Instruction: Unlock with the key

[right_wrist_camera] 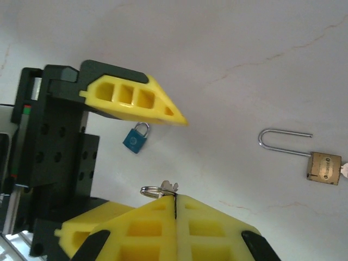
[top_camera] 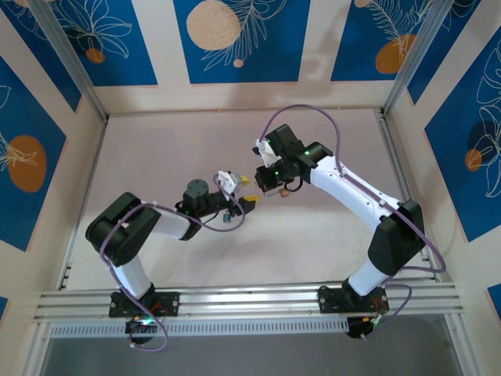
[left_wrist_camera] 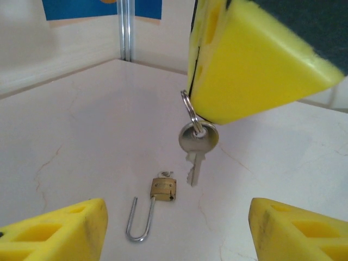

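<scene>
The right gripper [right_wrist_camera: 175,202], its yellow fingers pressed together, pinches a thin wire ring [left_wrist_camera: 187,106] from which the small silver round-headed key [left_wrist_camera: 198,137] dangles above the pale marbled table [left_wrist_camera: 81,141]. The left gripper [top_camera: 248,191] is spread wide and holds nothing. The small brass padlock [left_wrist_camera: 163,189] lies flat beneath the key, its long silver shackle already free at one end, so that lock looks undone. A tiny blue padlock-like item [right_wrist_camera: 136,138] lies well apart, seemingly shut, and may remain. The left gripper's fingers crowd the hanging key.
</scene>
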`<action>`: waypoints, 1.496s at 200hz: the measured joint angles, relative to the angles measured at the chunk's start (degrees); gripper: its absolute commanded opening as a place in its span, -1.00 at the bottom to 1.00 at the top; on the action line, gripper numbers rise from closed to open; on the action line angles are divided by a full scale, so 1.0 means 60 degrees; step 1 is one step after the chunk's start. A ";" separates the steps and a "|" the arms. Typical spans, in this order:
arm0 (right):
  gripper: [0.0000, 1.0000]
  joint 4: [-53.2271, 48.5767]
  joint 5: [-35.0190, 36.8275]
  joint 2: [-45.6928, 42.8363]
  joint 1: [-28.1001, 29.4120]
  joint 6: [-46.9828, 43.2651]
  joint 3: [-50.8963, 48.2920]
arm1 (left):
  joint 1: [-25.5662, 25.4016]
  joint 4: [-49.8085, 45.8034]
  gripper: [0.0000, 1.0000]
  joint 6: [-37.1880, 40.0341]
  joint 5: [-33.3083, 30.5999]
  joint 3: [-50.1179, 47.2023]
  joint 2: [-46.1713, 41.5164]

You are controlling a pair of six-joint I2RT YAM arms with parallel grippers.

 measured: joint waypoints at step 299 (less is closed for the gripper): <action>-0.37 0.0641 0.0044 0.4878 -0.0124 -0.0703 0.2091 | 0.0481 -0.3534 -0.11 -0.2739 -0.5730 -0.1308 -0.4765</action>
